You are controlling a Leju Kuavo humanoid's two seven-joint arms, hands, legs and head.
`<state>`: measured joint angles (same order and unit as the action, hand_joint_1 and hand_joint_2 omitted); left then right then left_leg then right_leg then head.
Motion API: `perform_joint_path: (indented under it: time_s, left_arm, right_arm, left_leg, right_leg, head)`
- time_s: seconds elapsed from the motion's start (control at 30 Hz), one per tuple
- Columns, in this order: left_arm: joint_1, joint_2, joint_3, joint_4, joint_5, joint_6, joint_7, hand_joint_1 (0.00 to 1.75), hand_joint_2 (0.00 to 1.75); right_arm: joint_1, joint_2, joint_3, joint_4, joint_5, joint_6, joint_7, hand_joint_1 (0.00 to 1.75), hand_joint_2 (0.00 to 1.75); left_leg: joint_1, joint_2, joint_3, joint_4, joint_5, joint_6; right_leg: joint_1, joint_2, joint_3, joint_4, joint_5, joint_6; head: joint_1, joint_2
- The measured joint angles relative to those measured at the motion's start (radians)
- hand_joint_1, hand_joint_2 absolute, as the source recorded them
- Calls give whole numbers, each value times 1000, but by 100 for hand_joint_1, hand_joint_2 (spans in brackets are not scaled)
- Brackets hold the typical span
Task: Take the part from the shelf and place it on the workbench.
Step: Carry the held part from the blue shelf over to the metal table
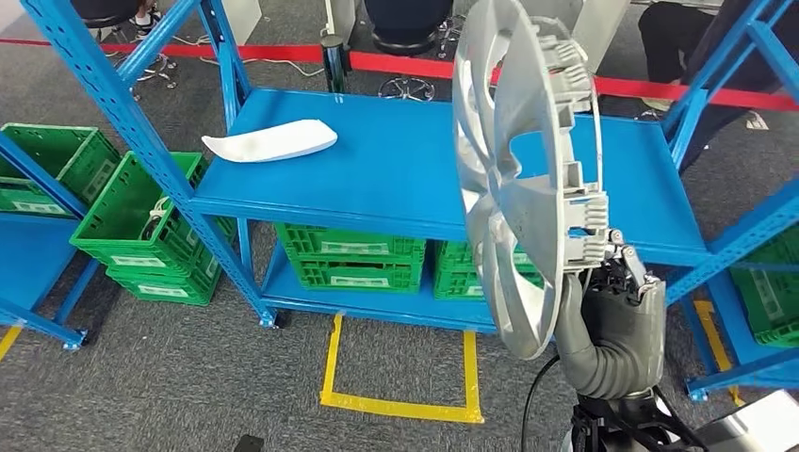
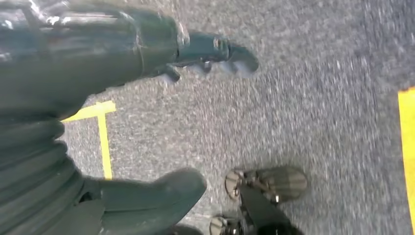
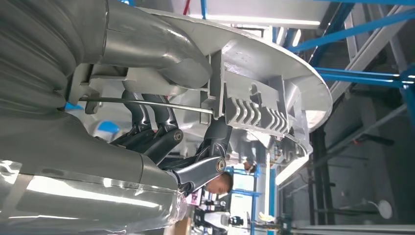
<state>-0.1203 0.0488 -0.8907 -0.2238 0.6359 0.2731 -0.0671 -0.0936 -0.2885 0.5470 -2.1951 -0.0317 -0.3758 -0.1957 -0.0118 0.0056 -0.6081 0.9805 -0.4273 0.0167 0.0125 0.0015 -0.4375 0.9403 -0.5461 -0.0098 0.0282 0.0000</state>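
Hubcap (image 1: 513, 179), held upright on edge at the robot's 1 o'clock, clear of the shelf (image 1: 396, 179). Right hand (image 1: 617, 282) gripped its lower rim, thumb on the back, fingers (image 3: 161, 132) curled behind the clips. Left hand (image 2: 161, 44) hung empty, fingers apart, over carpet. Risk: a top-heavy disc held at one rim point could pivot or slip during the turn to the workbench, or clip a shelf post.

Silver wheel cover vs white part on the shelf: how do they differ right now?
The silver wheel cover is round and large, upright on edge, gripped by the right hand in front of the shelf. The white part is smaller and elongated, lying flat and untouched on that shelf. Both look like moulded plastic.
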Motion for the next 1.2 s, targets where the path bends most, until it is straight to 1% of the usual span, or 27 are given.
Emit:
perform_joint_path:
  time_s: [0.07, 0.1, 0.13, 0.2, 0.23, 0.27, 0.3, 0.37, 0.43, 0.5, 0.57, 0.6, 0.63, 0.67, 0.7, 0.73, 0.77, 0.8, 0.83, 0.87, 0.9, 0.93, 1.0, 1.03, 1.1, 1.13, 1.2]
  left_arm:
    - [2, 1, 0, 0, 0, 0, 2, 0, 175]
    - [2, 1, 0, 0, 0, 0, 2, 0, 175]
    - [2, 2, 0, 0, 0, 0, 3, 0, 175]
    - [1, 2, 0, 1, 0, 0, 3, 0, 175]
    - [2, 2, 0, 1, 0, 0, 4, 0, 175]
    - [2, 2, 0, 1, 0, 0, 4, 0, 175]
    - [1, 2, 0, 1, 0, 0, 4, 0, 175]
    - [1, 3, 0, 1, -1, 0, 5, 0, 175]
    - [-2, 4, 0, 1, -1, 0, 5, 0, 175]
    - [-3, 4, 0, 1, -1, 0, 6, 0, 175]
    - [-3, 4, 0, 1, -2, 0, 6, 0, 175]
    - [-4, 3, 0, 1, -1, 0, 6, 0, 175]
    - [-5, 3, 0, 1, -1, 0, 7, 0, 175]
    - [-6, 3, 0, 1, -1, 0, 7, 0, 175]
    - [-6, 3, 0, 1, -1, 0, 7, 0, 175]
    - [-6, 4, 0, 1, -2, 0, 7, 0, 175]
    - [-6, 4, 0, 1, -2, 0, 7, 0, 175]
    - [-5, 4, 0, 1, -2, 0, 7, 0, 175]
    - [-5, 4, 0, 1, -2, 0, 7, 0, 175]
    - [-5, 4, 0, 1, -2, 0, 7, 0, 175]
    - [-5, 4, 0, 1, -2, 0, 7, 0, 175]
    - [-5, 3, 0, 1, -2, 0, 6, 0, 175]
    - [-5, 2, 0, 0, -1, 1, 6, 0, 175]
    - [-5, 2, 0, 0, -1, 1, 6, 0, 175]
    - [-5, 2, 0, 1, 0, 2, 6, 0, 175]
    - [-4, 3, 0, 1, 0, 2, 6, 0, 175]
    - [-4, 4, 0, 0, 0, 2, 7, 0, 175]
  right_arm:
    - [0, 0, -4, 0, 0, 0, 0, 175, 175]
    - [0, 0, -5, 0, 0, 0, 1, 175, 175]
    - [1, 0, -6, 1, -1, 0, 1, 175, 175]
    - [2, -1, -7, 1, -1, 0, 2, 175, 175]
    - [3, -1, -7, 1, -1, 0, 2, 175, 175]
    - [3, -1, -7, 1, -1, 0, 3, 175, 175]
    - [3, -1, -7, 2, -1, 0, 3, 175, 175]
    - [4, -1, -7, 2, -2, 0, 3, 175, 175]
    - [4, -1, -7, 2, -2, 0, 3, 175, 175]
    - [4, -2, -7, 2, -2, 0, 3, 175, 175]
    - [5, -2, -7, 2, -2, 0, 3, 175, 175]
    - [5, -2, -7, 2, -2, 0, 3, 175, 175]
    - [6, -3, -7, 2, -2, 0, 3, 175, 175]
    - [6, -3, -8, 2, -2, 0, 3, 175, 175]
    - [7, -3, -8, 2, -2, 0, 3, 175, 175]
    - [7, -3, -8, 2, -3, 0, 3, 175, 175]
    - [8, -3, -8, 3, -3, 0, 3, 175, 175]
    - [8, -3, -8, 3, -3, 0, 3, 175, 175]
    - [9, -3, -8, 3, -3, 0, 3, 175, 175]
    - [9, -3, -8, 3, -3, 0, 3, 175, 175]
    - [9, -3, -8, 3, -3, 0, 3, 175, 175]
    - [8, -3, -8, 3, -3, 0, 3, 175, 175]
    - [8, -3, -8, 2, -3, -1, 3, 175, 175]
    - [8, -3, -8, 2, -3, -1, 3, 175, 175]
    - [8, -3, -8, 2, -3, -2, 3, 175, 175]
    - [8, -3, -9, 2, -3, -2, 3, 175, 175]
    - [9, -3, -9, 2, -3, -2, 3, 175, 175]
  left_leg:
    - [0, 0, -13, 10, -11, -11]
    - [1, -1, -25, 37, -43, -17]
    - [3, -3, -41, 82, -90, -23]
    - [11, -6, -73, 211, -187, -35]
    - [14, -6, -81, 268, -209, -39]
    - [16, -7, -78, 303, -209, -43]
    - [19, -7, -59, 307, -188, -46]
    - [22, -6, 27, 209, -128, -46]
    - [20, -8, 127, 65, -132, -39]
    - [15, -11, 165, -7, -160, -25]
    - [13, -10, 154, -12, -148, -9]
    - [14, -10, 144, -12, -137, 0]
    - [16, -8, 131, -14, -123, 8]
    - [17, -8, 117, -14, -110, 14]
    - [17, -8, 100, -14, -96, 18]
    - [16, -8, 83, -13, -83, 21]
    - [14, -8, 67, -12, -71, 22]
    - [12, -8, 49, -12, -59, 21]
    - [10, -7, 35, -11, -48, 21]
    - [8, -7, 22, -11, -39, 20]
    - [5, -7, 11, -11, -29, 18]
    - [2, -6, 4, -10, -22, 16]
    - [-3, -4, -4, -8, -8, 9]
    - [-3, -1, -7, -6, -2, 5]
    - [-1, 4, -11, -5, 9, -5]
    - [1, 5, -17, 4, 0, -11]
    - [6, 0, -46, 71, -63, -24]
  right_leg:
    - [-5, -4, -13, -9, 15, -9]
    - [-8, -7, -23, -13, 26, -14]
    - [-10, -9, -37, -14, 38, -19]
    - [-9, -10, -68, -7, 58, -22]
    - [-9, -11, -85, -2, 67, -22]
    - [-9, -12, -103, 5, 75, -20]
    - [-10, -13, -122, 15, 83, -18]
    - [-11, -14, -156, 35, 94, -12]
    - [-10, -14, -179, 54, 104, -2]
    - [-11, -14, -187, 60, 116, 9]
    - [-13, -14, -190, 57, 132, 21]
    - [-15, -12, -198, 64, 120, 28]
    - [-16, -10, -208, 86, 88, 33]
    - [-18, -8, -220, 123, 42, 38]
    - [-20, -7, -234, 187, -19, 42]
    - [-21, -7, -243, 255, -65, 45]
    - [-22, -7, -248, 311, -91, 46]
    - [-21, -7, -242, 350, -96, 46]
    - [-21, -7, -223, 352, -77, 43]
    - [-20, -7, -195, 327, -50, 39]
    - [-18, -7, -144, 264, -23, 32]
    - [-15, -7, -88, 187, -10, 24]
    - [-9, -7, 17, 27, -17, 9]
    - [-6, -7, 40, -11, -27, 4]
    - [-4, -6, 43, -33, -27, -3]
    - [-5, -6, 37, -33, -19, -8]
    - [-9, -8, 23, -35, -3, -20]
  head:
    - [4, 0]
    - [0, 0]
    - [-7, 0]
    - [-23, 0]
    - [-27, 0]
    - [-32, 0]
    - [-36, 0]
    - [-44, 0]
    - [-52, 0]
    - [-54, 0]
    - [-51, 0]
    - [-50, 0]
    - [-46, 0]
    - [-40, 0]
    - [-33, 0]
    - [-24, 0]
    - [-18, 0]
    - [-11, 0]
    - [-5, 0]
    - [-1, 0]
    - [4, 0]
    - [6, 0]
    - [7, 0]
    - [6, 0]
    - [4, 0]
    - [3, 0]
    - [-5, 0]
